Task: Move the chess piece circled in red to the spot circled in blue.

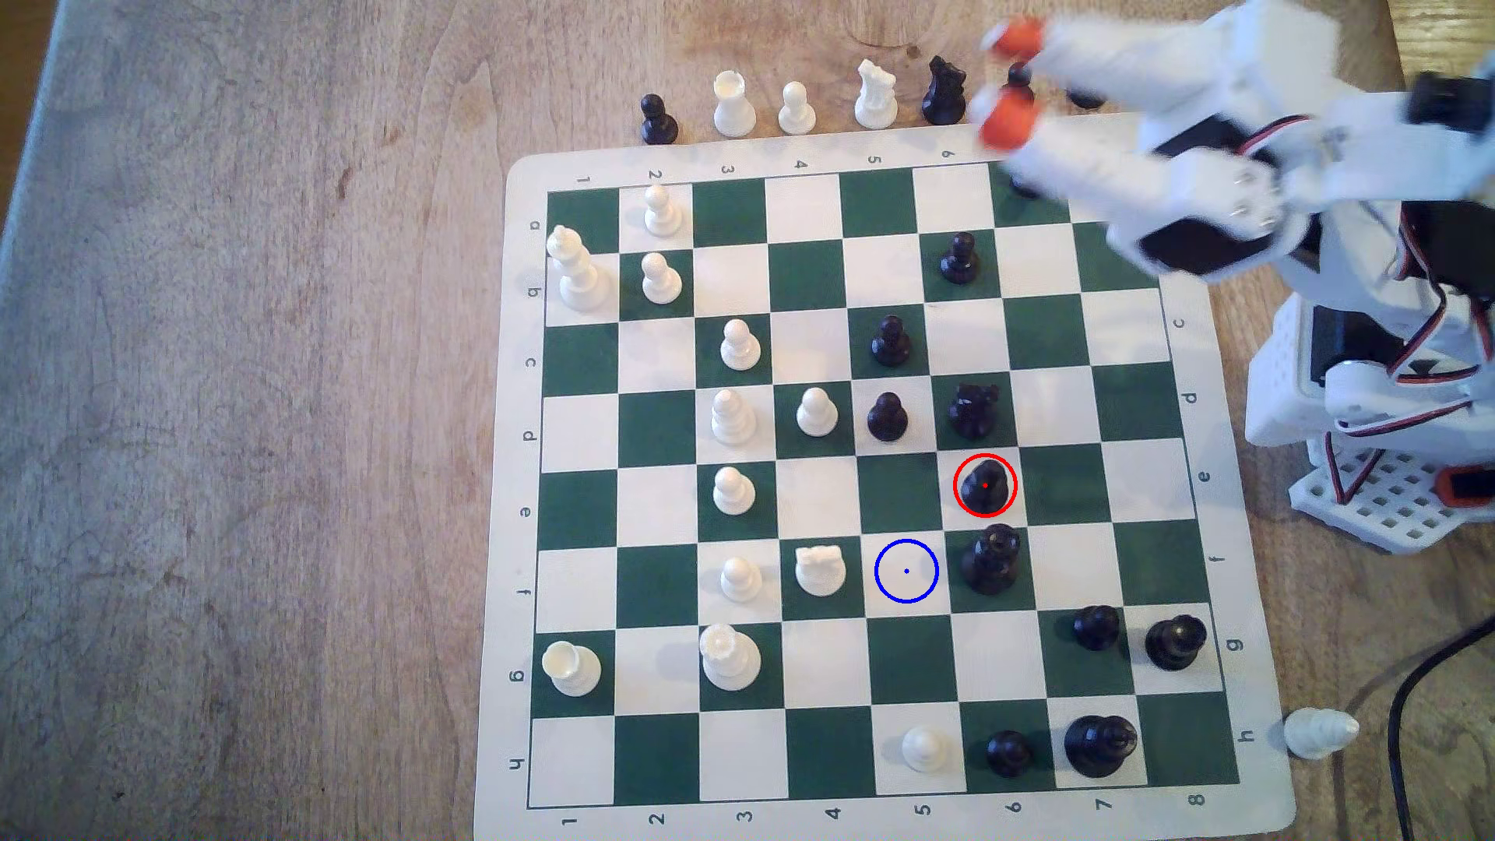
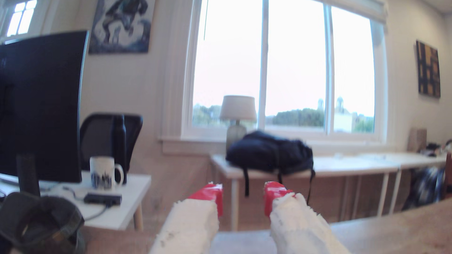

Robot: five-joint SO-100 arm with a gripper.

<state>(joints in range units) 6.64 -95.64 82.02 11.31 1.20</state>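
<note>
A small glossy black pawn [image 1: 984, 485] ringed in red stands on a cream square of the green and cream board [image 1: 882, 825], in the lower right part of the exterior view. The blue ring with its centre dot [image 1: 906, 571] marks a bare cream square one row nearer and one column toward the exterior view's left. My gripper [image 1: 1007, 79] hovers raised over the board's far right corner, blurred, far from the pawn. It is open, its red-tipped white fingers [image 2: 210, 195] spread with nothing between them. In the wrist view the gripper [image 2: 243, 196] points out at the room.
A tall black crowned piece [image 1: 991, 558] stands right beside the blue ring, a black knight [image 1: 973, 411] just beyond the pawn, a white piece [image 1: 820, 568] on the ring's other side. Captured pieces [image 1: 797, 107] line the far edge. The arm's base [image 1: 1375, 420] sits at the exterior view's right.
</note>
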